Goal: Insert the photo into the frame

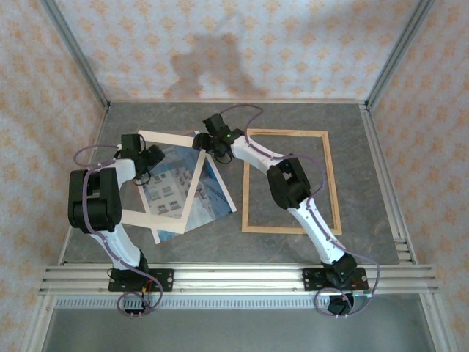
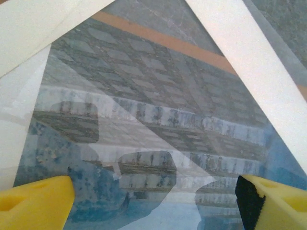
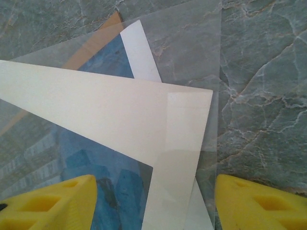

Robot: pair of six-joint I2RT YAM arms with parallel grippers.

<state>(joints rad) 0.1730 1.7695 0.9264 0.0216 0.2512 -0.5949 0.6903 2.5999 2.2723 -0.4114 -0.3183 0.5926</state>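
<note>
From above, the left end effector (image 1: 146,160) and the right end effector (image 1: 209,139) hover over a cream mat board (image 1: 146,218) with the photo (image 1: 212,198) beneath it, and the frame (image 1: 289,229) lies on the surface (image 1: 220,249) to the right of the right one. In the left wrist view, the yellow fingers (image 2: 36,201) stand wide apart, with the photo directly below them. In the right wrist view, the fingers (image 3: 48,201) are part open, with the mat's corner between them and the photo under it.

Cream mat board (image 1: 150,218) askew on grey marbled table (image 1: 293,253); clear sheet (image 3: 192,43), brown board (image 3: 96,40) edge beside corner.
</note>
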